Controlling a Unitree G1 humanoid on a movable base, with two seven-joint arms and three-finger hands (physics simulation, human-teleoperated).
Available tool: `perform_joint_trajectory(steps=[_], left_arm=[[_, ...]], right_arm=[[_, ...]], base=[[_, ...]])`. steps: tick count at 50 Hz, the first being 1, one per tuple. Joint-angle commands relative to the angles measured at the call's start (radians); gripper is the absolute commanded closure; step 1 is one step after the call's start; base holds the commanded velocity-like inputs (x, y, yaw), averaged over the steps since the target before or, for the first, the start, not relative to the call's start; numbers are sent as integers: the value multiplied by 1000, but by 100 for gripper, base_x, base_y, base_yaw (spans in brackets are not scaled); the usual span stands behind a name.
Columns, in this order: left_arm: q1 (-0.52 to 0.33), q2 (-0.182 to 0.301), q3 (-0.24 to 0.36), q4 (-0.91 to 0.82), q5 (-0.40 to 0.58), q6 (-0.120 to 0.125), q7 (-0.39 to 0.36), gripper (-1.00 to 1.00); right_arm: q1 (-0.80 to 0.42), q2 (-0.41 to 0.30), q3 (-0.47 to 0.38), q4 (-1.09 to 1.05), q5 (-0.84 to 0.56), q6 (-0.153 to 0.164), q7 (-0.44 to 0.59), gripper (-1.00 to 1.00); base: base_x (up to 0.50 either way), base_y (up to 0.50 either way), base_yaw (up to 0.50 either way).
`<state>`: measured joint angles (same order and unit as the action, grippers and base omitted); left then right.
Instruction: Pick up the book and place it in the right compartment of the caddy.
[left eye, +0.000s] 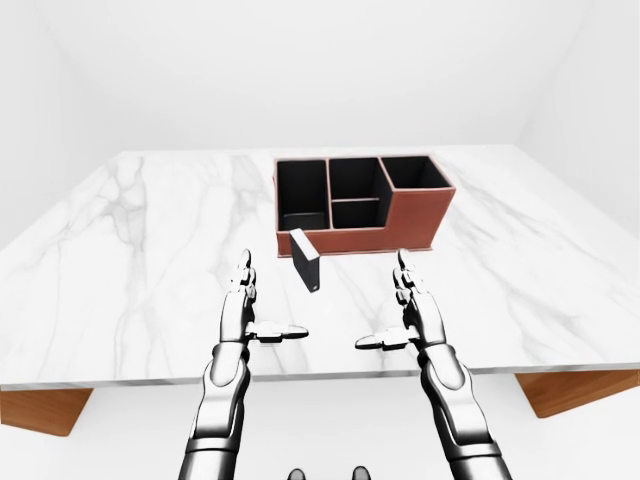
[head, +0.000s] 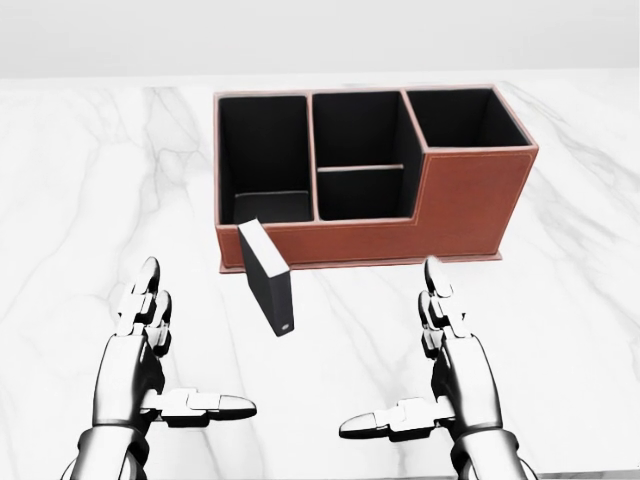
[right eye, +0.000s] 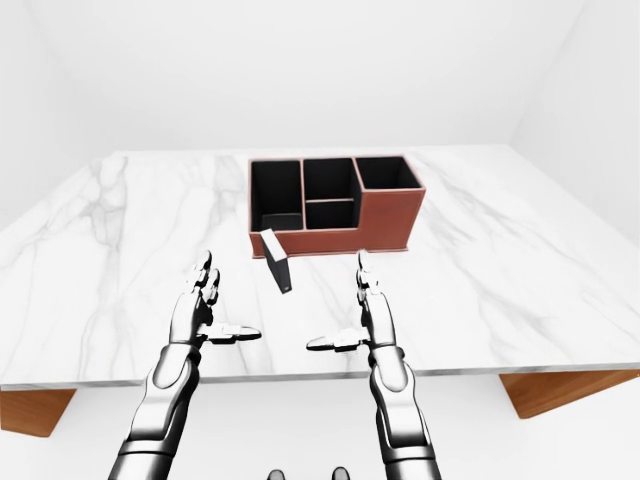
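A small dark book (head: 270, 278) with a white edge stands upright on the marble table (head: 80, 200), just below the caddy's lower left corner in the head view. The red-brown caddy (head: 470, 205) has black compartments: a left one, two middle ones and a right one (head: 460, 118). My left hand (head: 160, 350) is open, palm inward, to the left of and below the book. My right hand (head: 425, 350) is open, to the right of and below the book. Neither hand touches the book.
The table's near edge (left eye: 320, 375) runs just below my hands in the left-eye view. Wooden table supports (left eye: 575, 390) show under its corners. White walls surround the table.
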<state>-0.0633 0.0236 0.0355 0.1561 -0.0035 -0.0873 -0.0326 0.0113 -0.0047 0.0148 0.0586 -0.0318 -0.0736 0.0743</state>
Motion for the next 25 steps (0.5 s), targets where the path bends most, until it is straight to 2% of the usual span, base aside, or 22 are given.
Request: perform_joint_trajectory(steps=[1, 4, 8, 14, 22, 25], left_arm=[[-1, 0, -1, -1, 2, 0, 0, -100], [-1, 1, 0, 0, 2, 0, -1, -100], [3, 0, -1, -9, 2, 0, -2, -100], [-1, 1, 1, 6, 1, 0, -4, -100], [2, -1, -1, 2, 4, 0, -3, -100], [-2, 0, -1, 13, 4, 0, -3, -100]], right_arm=[[-7, 0, -1, 20, -2, -7, -2, -100], [-4, 1, 1, 11, -6, 0, -4, -100], [-8, 0, 0, 25, -6, -8, -4, -100], [-2, 1, 3, 4, -8, 8, -6, -100], [2, 1, 5, 6, -11, 3, -6, -100], [-3, 0, 3, 23, -11, -9, -5, -100]], base=[[30, 0, 0], [29, 0, 0], [28, 0, 0], [26, 0, 0], [24, 0, 0], [22, 0, 0]])
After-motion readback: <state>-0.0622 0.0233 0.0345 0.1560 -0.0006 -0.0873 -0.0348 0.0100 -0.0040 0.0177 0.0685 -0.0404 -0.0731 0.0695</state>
